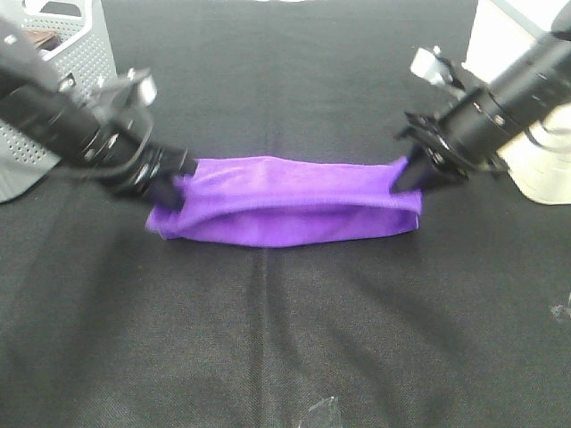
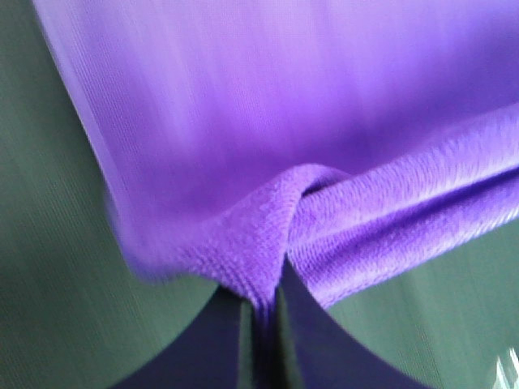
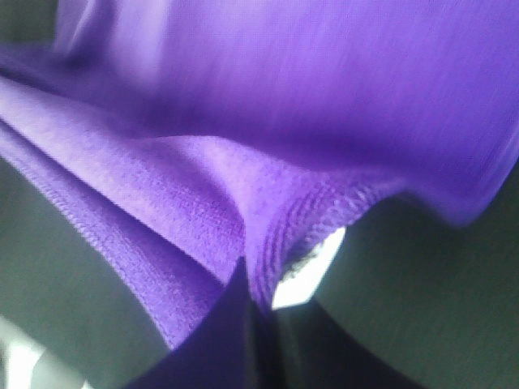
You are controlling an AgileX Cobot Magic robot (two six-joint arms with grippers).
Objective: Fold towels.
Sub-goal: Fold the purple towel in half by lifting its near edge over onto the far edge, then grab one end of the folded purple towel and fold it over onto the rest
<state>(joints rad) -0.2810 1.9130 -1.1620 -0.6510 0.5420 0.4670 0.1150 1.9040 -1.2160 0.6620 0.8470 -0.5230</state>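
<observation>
A purple towel [image 1: 285, 205] lies folded into a long band across the middle of the black table. My left gripper [image 1: 167, 193] is shut on its left end; the left wrist view shows the towel [image 2: 268, 162] with an edge pinched between the dark fingers [image 2: 304, 340]. My right gripper [image 1: 406, 178] is shut on the right end; the right wrist view shows the towel [image 3: 243, 138] with a fold of it caught between the fingers [image 3: 219, 332]. The upper layer is raised slightly above the lower one between the two grippers.
A grey perforated basket [image 1: 53, 80] stands at the back left. A white container [image 1: 526, 98] stands at the back right, behind the right arm. Small clear objects lie at the front edge [image 1: 319, 412] and right edge [image 1: 562, 312].
</observation>
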